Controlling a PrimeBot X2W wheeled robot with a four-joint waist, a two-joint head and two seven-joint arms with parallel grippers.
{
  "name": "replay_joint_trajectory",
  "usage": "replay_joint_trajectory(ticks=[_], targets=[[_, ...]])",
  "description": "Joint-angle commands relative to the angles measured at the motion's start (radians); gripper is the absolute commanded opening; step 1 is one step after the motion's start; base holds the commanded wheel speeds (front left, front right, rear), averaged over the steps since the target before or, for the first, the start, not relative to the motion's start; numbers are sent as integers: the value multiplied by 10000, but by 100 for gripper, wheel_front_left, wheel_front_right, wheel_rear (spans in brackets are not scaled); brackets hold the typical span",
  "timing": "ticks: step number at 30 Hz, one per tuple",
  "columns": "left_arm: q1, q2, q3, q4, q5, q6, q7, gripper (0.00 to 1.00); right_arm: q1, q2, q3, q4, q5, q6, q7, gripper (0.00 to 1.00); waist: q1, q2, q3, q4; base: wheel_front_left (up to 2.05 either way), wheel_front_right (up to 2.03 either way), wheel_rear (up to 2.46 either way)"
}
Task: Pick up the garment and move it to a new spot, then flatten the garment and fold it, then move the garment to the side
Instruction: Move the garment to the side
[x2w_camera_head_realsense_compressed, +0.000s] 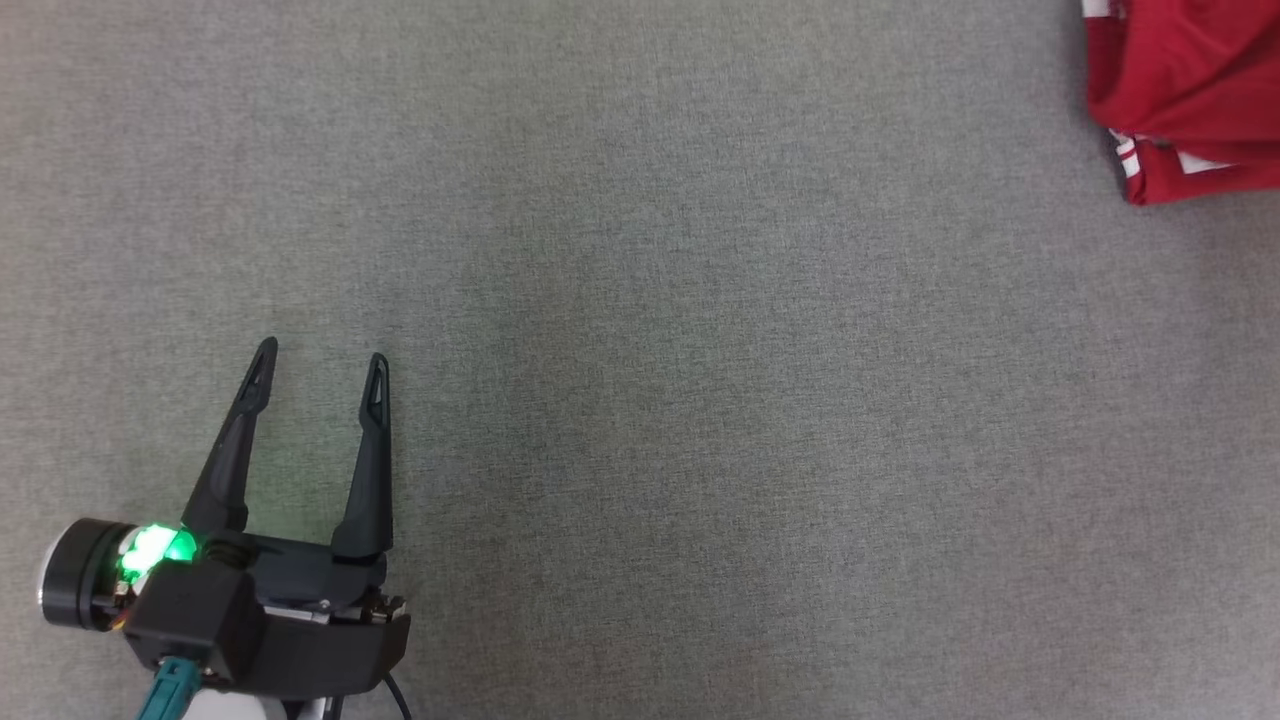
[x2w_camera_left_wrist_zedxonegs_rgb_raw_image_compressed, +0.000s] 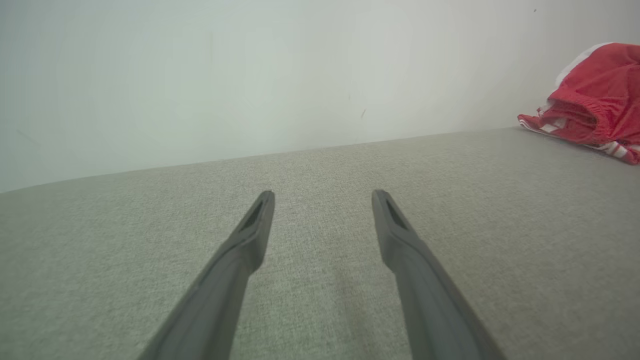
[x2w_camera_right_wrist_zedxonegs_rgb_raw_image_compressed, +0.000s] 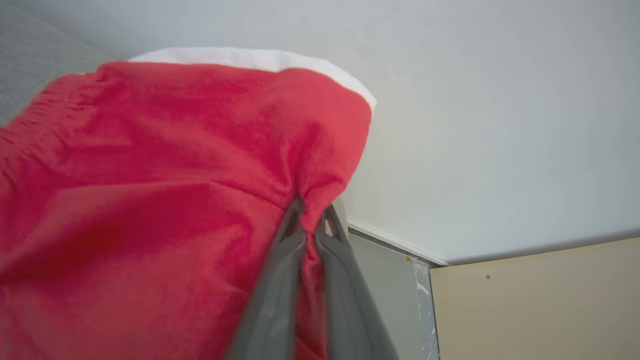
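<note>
The garment, bright red with white panels and stripe trim, lies bunched at the top right corner of the head view, partly cut off by the frame. In the left wrist view the garment sits heaped at the far right, against the wall. My left gripper hovers open and empty over the grey surface at the lower left, far from the garment. In the right wrist view my right gripper is shut on a pinched fold of the garment, which drapes across the left of that view.
A grey fabric surface spreads across the head view. A pale wall rises behind its far edge. The right wrist view shows a pale wall, a white skirting line and a beige panel at the lower right.
</note>
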Motion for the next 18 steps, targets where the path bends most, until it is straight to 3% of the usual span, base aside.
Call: replay_joint_trajectory(ticks=[1,13,14,16,18], targets=[[-7,62,18,-106,61,-7,-17,100,-128,-116,189,-124,-26,-27,74,0,-1,-1,115,-52,0,0,0],[56,156,184,-386,55,54,-17,100,-522,-590,781,-299,-8,-27,544,0,-1,-1,511,-114,0,0,0],[50,153,190,-385,51,55,-17,100,-525,-589,752,-271,-24,-27,563,16,-1,-1,530,-116,0,0,0],[13,148,195,-358,46,51,-17,100,-539,-581,737,-278,-102,-27,459,100,-1,-1,549,-101,0,0,0],[-40,136,205,-303,45,54,-17,100,-563,-592,681,-243,-163,-27,383,100,-1,-1,543,-106,0,0,0]])
